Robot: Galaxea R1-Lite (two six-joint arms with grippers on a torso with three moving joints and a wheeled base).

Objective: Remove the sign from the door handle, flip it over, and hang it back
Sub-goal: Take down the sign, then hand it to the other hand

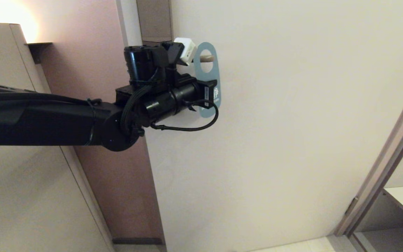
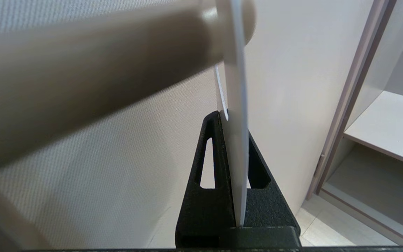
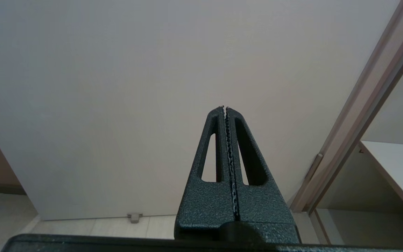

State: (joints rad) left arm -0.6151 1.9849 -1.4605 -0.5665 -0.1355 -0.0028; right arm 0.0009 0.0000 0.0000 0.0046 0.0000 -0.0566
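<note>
We have our left hand (image 1: 212, 91) clenched on the lower part of the sign (image 1: 208, 66), and the left wrist view shows the thin card (image 2: 238, 147) pinched edge-on between the two fingers (image 2: 208, 164). The sign's blue face is turned toward us, and the end of the door handle (image 1: 206, 57) pokes through its oval hole, so the card is on the lever, close to the tip. Whether this is the start of lifting it off or the end of hanging it back we cannot tell from here; we judge it more likely the card coming off. If so, what is left is to slide it off the tip, turn it over and hang it back. Our right hand (image 3: 225, 108) is parked away from the door, fingers pressed together on nothing.
</note>
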